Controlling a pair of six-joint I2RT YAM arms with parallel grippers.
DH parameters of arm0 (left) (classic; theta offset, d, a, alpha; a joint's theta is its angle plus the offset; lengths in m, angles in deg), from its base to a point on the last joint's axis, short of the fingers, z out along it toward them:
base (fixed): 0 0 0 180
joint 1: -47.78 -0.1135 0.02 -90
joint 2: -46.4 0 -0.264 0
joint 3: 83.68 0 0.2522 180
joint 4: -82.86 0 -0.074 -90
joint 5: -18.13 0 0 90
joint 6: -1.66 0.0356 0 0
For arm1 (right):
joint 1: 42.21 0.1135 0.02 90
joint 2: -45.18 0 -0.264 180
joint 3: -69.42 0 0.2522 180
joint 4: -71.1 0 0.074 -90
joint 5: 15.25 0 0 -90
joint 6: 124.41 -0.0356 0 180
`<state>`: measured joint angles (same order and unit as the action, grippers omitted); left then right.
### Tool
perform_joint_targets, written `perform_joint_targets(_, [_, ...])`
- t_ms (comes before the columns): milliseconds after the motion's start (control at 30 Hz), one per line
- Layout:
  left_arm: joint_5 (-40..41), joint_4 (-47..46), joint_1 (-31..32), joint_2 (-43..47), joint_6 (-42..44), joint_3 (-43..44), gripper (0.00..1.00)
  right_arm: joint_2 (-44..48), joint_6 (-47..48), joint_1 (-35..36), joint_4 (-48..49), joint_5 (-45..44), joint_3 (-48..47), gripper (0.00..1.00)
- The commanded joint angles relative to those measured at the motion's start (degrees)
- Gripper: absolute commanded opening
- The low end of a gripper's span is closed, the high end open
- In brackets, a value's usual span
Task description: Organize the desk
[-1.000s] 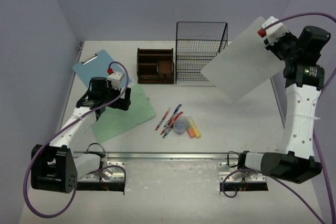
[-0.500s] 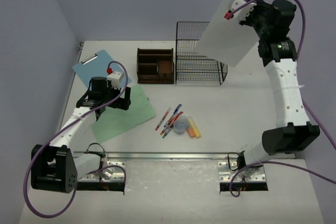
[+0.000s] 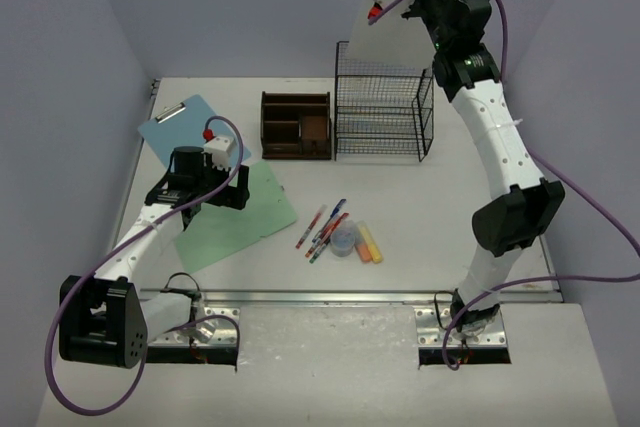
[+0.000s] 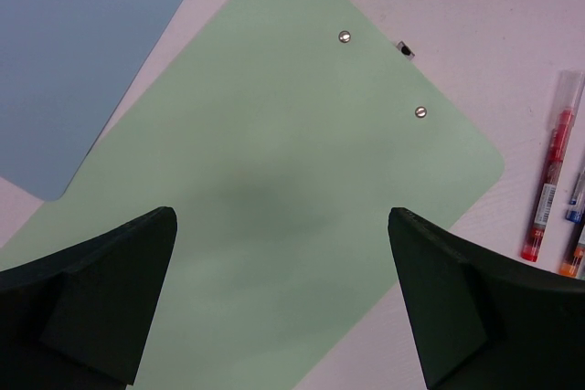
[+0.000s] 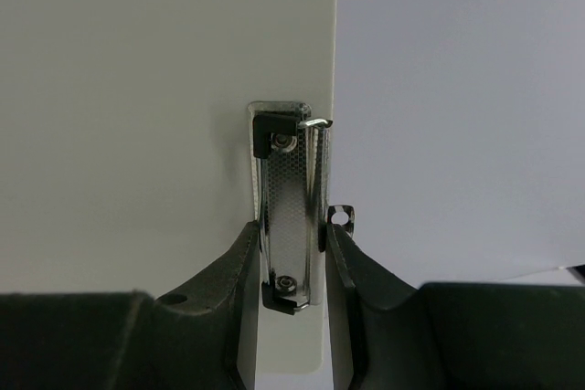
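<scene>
Hovering over the left part of the counter (image 3: 450, 207), which lay flat beneath everything, the left fingers (image 4: 101, 299) stood spread wide with nothing between them. They were directly above the green clipboard (image 4: 274, 134). Its long axis ran diagonally across their gap, with the riveted end toward the pens (image 3: 325, 229) and one long side meeting the blue clipboard (image 3: 185, 127). Further right, the wooden organizer (image 3: 296, 125) and the wire rack (image 3: 383, 97) stood side by side at the back. High above the rack and well clear of the counter, the right fingers (image 5: 228, 289) pinched the metal clip (image 5: 288, 207) of the white clipboard (image 5: 164, 89). The board extended away from them, its long axis crosswise to the fingers. The coming move seemed to turn on the rack lying below the held board. The right arm was far nearer to it, and the board would probably need tilting level to enter a tier.
</scene>
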<state>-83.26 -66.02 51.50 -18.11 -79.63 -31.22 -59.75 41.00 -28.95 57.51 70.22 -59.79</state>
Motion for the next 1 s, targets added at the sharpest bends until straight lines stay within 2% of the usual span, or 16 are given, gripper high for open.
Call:
perform_joint_targets(0, [-0.20, -2.69, 0.23, 0.35, -0.72, 2.26, 1.00, -0.27, 4.83, 2.47, 11.26, 0.40, -3.02, 0.00])
perform_joint_targets(567, [-0.20, -2.69, 0.23, 1.10, -0.77, 2.00, 1.00, -4.30, 9.87, 3.88, 11.91, 2.80, 1.02, 0.00])
perform_joint_targets(767, [-0.29, -2.78, 0.23, 1.32, -0.78, 2.00, 1.00, -6.22, 10.90, 3.32, 8.56, 3.47, 1.92, 0.00])
perform_joint_targets(967, [-0.55, -2.69, 0.23, 1.41, -0.55, 2.00, 1.00, -10.34, 10.31, 2.14, 0.06, 3.65, -2.85, 0.00])
